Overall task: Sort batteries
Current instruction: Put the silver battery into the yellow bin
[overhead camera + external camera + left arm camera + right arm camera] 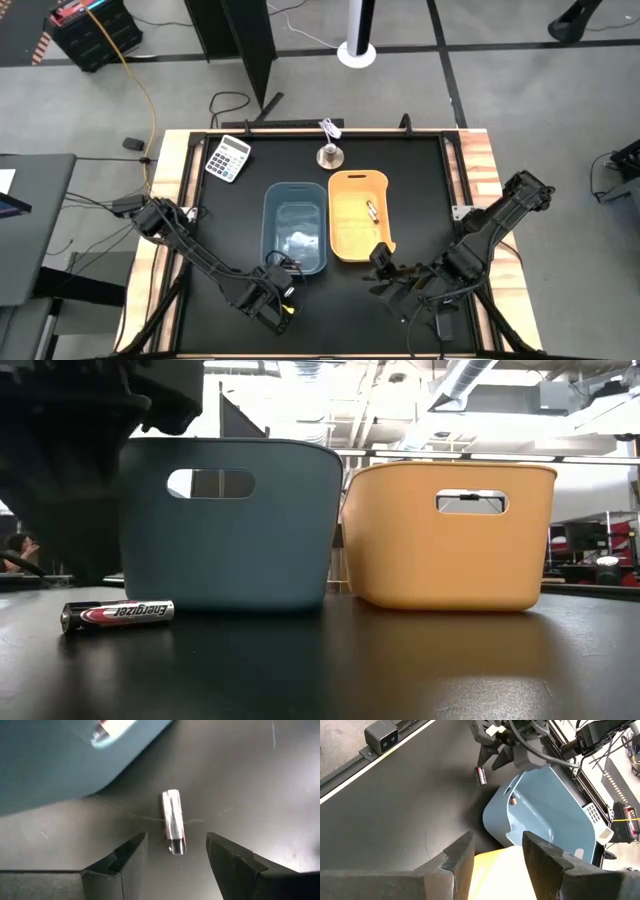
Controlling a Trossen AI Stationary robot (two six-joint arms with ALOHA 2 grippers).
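Observation:
One dark battery with a red label point(117, 614) lies on its side on the black table, just in front of the blue bin's near wall point(230, 525). My left gripper point(175, 847) is open above it, a finger on either side of its silvery end point(173, 822), touching nothing. From the right wrist view I see the same battery point(481, 775) under the left gripper point(495, 750). A slim battery point(372, 210) lies in the orange bin point(345, 185), and small pieces point(300, 240) lie in the blue bin point(280, 200). My right gripper point(497, 845) waits open at the orange bin's near corner point(380, 262).
The two bins point(450, 535) stand side by side in the middle of the table. A calculator point(228, 157) and a small round gadget point(329, 153) sit near the far edge. Wooden rails point(172, 190) border the black mat on the left and right.

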